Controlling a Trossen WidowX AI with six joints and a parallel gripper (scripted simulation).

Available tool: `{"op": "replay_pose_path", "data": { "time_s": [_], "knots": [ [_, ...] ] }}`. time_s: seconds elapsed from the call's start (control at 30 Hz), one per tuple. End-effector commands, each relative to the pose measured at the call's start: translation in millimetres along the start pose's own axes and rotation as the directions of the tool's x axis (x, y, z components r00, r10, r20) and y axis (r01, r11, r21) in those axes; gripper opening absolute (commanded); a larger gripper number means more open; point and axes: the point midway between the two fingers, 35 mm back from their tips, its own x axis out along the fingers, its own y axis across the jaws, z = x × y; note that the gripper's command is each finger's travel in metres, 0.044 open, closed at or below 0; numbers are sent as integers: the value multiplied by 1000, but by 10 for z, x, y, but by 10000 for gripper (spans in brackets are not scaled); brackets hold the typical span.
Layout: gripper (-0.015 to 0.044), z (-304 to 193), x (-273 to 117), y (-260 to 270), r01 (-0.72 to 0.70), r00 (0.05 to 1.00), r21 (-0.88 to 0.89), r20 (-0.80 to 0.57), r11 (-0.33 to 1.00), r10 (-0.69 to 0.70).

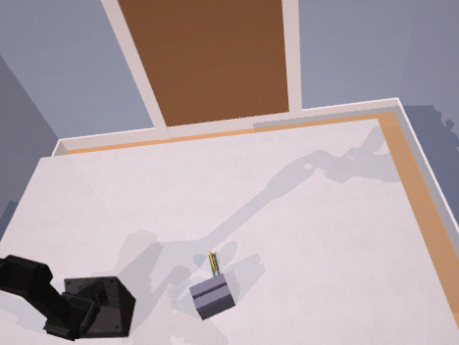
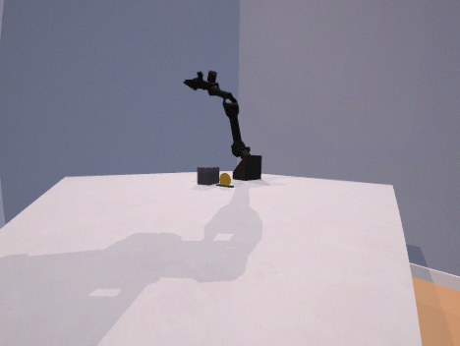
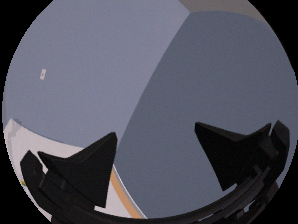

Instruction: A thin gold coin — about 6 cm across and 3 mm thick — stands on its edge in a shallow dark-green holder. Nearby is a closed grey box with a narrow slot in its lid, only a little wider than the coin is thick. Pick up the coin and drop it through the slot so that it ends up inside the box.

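Observation:
The gold coin point(image 1: 212, 260) point(image 2: 225, 179) stands on edge in the dark-green holder point(image 1: 218, 271) point(image 2: 226, 186) on the table. The closed grey box point(image 1: 217, 306) point(image 2: 207, 176) stands close beside the holder, with a dark narrow slot point(image 1: 209, 291) across its lid. My gripper point(image 2: 185, 83) point(image 3: 156, 132) is raised high above the table, well away from coin and box. Its two fingers stand wide apart with nothing between them in the wrist view. The top view does not show the gripper. A small yellow speck at the wrist view's left edge is too small to identify.
The arm's dark base point(image 1: 110, 306) point(image 2: 251, 167) stands on the white table point(image 1: 319, 245) point(image 2: 319, 236), near the box and holder. The arm's shadow falls across the table. Walls and an orange-brown floor point(image 1: 417, 196) lie beyond the table's edges.

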Motion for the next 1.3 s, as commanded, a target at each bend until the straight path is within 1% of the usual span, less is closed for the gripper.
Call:
{"op": "replay_pose_path", "data": {
  "time_s": [0.0, 0.07, 0.27, 0.47, 0.63, 0.73, 0.77, 1.0, 1.27],
  "knots": [
    [374, -15, -2, -10, 4, 1000, 3, 1, 1000, -4],
    [321, -141, -19, -88, 32, 999, 24, 4, 999, -32],
    [164, -698, -97, -451, 117, 992, 195, 30, 974, -125],
    [161, -1369, -44, -633, 161, 983, 383, 15, 910, -181],
    [161, -1966, 127, -579, 172, 982, 523, -29, 834, -185],
    [161, -2057, 191, -553, 177, 978, 604, -20, 777, -208],
    [161, -2158, 239, -512, 177, 979, 624, -32, 761, -201],
    [161, -2782, 636, -47, 155, 988, 740, -111, 655, -108],
    [161, -3167, 1167, 881, 70, 984, 841, -145, 536, 99]
  ]
}}
